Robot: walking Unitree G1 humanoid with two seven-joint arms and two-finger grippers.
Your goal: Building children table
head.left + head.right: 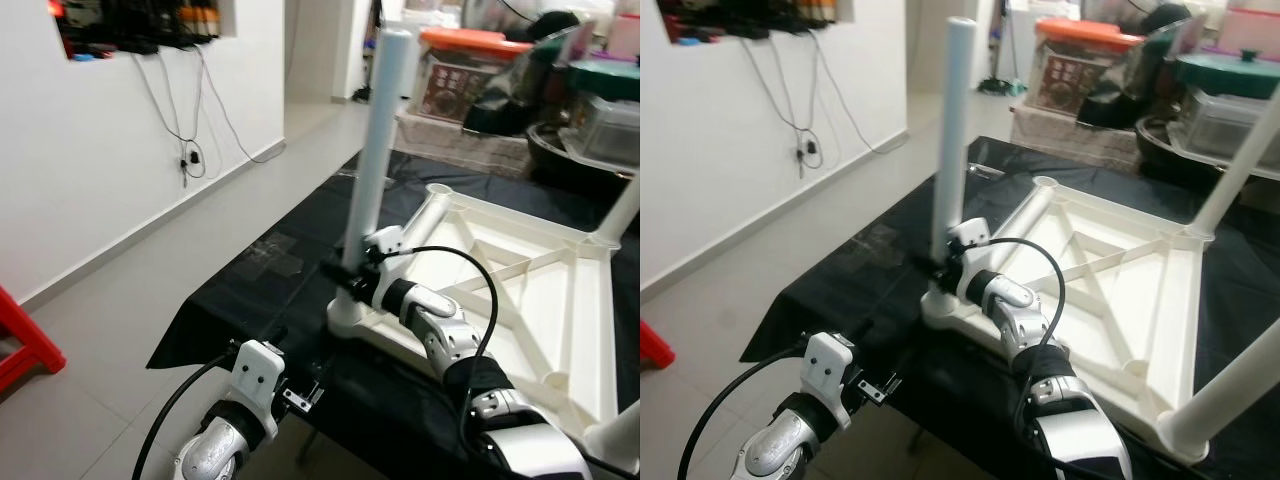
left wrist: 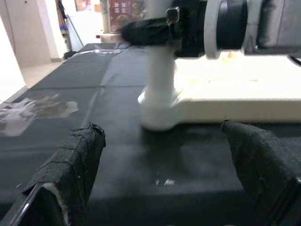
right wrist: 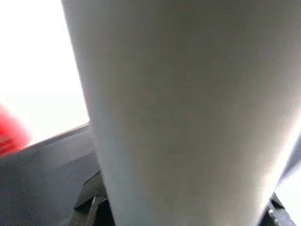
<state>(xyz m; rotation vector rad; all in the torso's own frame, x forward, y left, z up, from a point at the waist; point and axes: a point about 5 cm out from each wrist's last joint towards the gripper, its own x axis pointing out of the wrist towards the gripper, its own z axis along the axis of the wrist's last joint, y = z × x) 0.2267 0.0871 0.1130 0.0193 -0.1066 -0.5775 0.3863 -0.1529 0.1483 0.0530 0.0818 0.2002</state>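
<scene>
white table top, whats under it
The upside-down white table top lies on a black cloth that covers the work surface. What the cloth covers cannot be seen. The right gripper grips the upright leg at its near corner socket.

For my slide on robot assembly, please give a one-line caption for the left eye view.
Right hand grips an upright white table leg at a corner of the upside-down white tabletop on a black cloth.

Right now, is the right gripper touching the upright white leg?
Touching. In the left wrist view the right gripper closes around the leg just above its socket; the right wrist view shows the leg pressed against the camera.
</scene>
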